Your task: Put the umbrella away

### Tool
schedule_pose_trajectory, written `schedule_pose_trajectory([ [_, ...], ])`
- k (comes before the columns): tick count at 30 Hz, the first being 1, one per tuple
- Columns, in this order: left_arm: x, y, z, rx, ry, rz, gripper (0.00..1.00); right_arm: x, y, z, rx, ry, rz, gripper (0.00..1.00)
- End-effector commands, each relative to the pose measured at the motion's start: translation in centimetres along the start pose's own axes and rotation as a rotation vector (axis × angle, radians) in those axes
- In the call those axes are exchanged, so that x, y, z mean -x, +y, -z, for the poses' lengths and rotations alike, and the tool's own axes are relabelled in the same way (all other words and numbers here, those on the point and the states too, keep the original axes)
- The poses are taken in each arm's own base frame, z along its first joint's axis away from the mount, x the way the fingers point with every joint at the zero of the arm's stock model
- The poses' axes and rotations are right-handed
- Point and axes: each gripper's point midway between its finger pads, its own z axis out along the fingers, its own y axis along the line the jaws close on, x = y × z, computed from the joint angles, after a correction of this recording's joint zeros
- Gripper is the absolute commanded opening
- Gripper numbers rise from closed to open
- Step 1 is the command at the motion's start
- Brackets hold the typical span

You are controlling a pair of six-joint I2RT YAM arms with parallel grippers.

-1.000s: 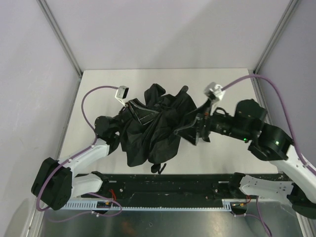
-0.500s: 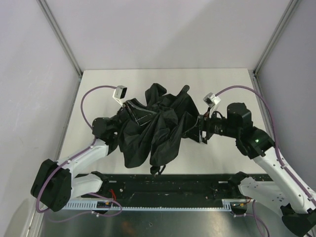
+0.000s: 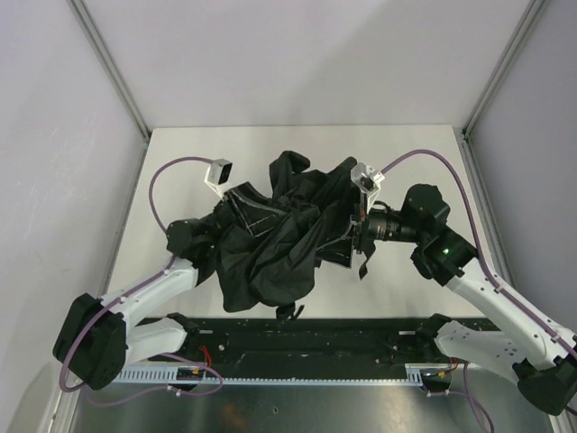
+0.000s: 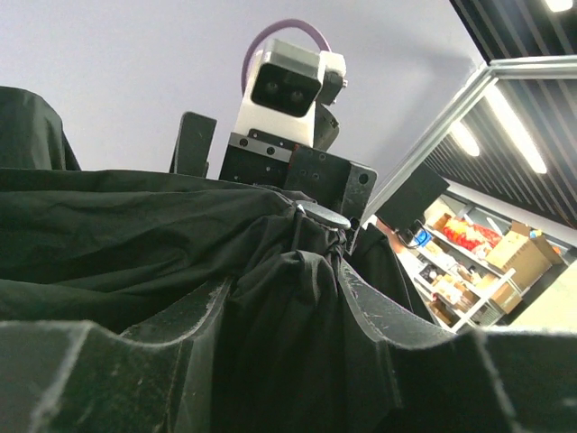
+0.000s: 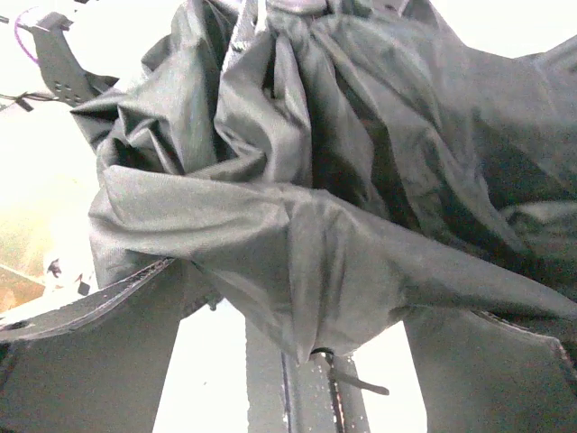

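Observation:
The umbrella (image 3: 275, 239) is a crumpled bundle of black fabric held up above the white table (image 3: 406, 153). My left gripper (image 3: 240, 202) is buried in the umbrella's left side. In the left wrist view a bunched fold of the umbrella (image 4: 297, 343) is pinched between that gripper's (image 4: 288, 290) fingers. My right gripper (image 3: 348, 242) sits at the bundle's right edge, open. In the right wrist view its (image 5: 315, 302) fingers (image 5: 90, 347) stand wide apart. The umbrella's fabric (image 5: 297, 244) and a thin metal rib (image 5: 306, 392) hang between them, ungripped.
Grey walls and aluminium posts (image 3: 108, 63) enclose the table on three sides. A black rail (image 3: 297, 338) runs along the near edge between the arm bases. Purple cables (image 3: 167, 180) loop above both wrists.
The right arm has moved down a little at the umbrella's right edge. Its jaws opened a little wider. The fabric shifted slightly, and the left arm stayed put.

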Motion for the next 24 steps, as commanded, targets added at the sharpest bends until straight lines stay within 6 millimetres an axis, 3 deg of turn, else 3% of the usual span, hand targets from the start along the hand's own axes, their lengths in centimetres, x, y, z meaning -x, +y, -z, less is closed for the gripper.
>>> schedule_pose_trajectory([
  [1,0.2,-4.6,-1.2,-0.144,0.009,-0.121,0.00,2.7,2.4,-1.2,0.120,-0.081,0.069,0.99],
  [7,-0.5,-6.1,-2.1,-0.197,0.026,-0.136,0.00,2.2,2.0,-4.3,0.138,-0.032,0.065,0.99],
  [21,-1.8,-9.7,-4.3,-0.302,-0.034,-0.136,0.00,2.4,3.9,-8.8,0.247,-0.104,0.128,0.99],
  [24,-2.0,-9.8,-4.5,-0.304,-0.042,-0.139,0.00,3.2,3.9,-9.0,0.215,-0.146,0.135,0.90],
])
